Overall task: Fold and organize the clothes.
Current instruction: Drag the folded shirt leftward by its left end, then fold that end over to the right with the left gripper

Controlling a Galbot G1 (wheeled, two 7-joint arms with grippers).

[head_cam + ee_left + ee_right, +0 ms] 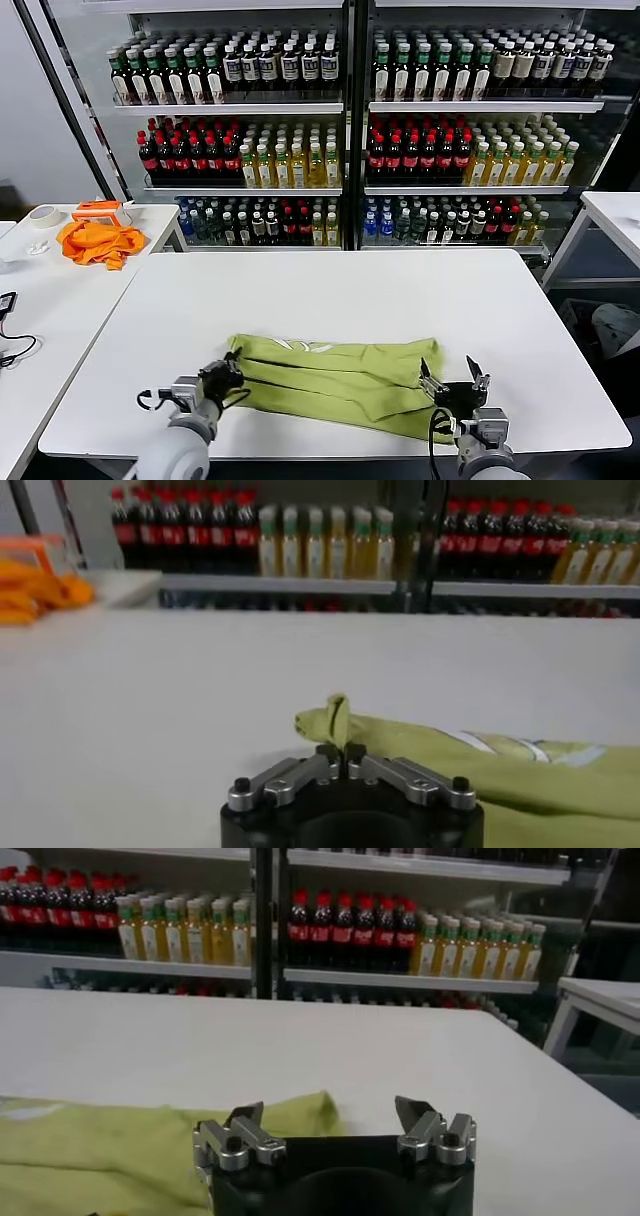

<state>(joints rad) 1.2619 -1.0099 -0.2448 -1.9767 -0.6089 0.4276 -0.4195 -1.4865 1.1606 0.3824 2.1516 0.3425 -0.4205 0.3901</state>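
**Both arms low, left hand clamped, right hand spread**

The left hand (232,377) sits low at the near left, its fingers (327,752) pressed together on a pinched fold of the T-shirt (330,382). The right hand (453,379) sits low at the near right, fingers (412,1111) spread wide apart, holding nothing.

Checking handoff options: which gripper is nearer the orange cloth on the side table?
Left. The left gripper, shut on the T-shirt, is on the same side as the orange cloth; the right gripper, jaws open, is at the shirt's far end.
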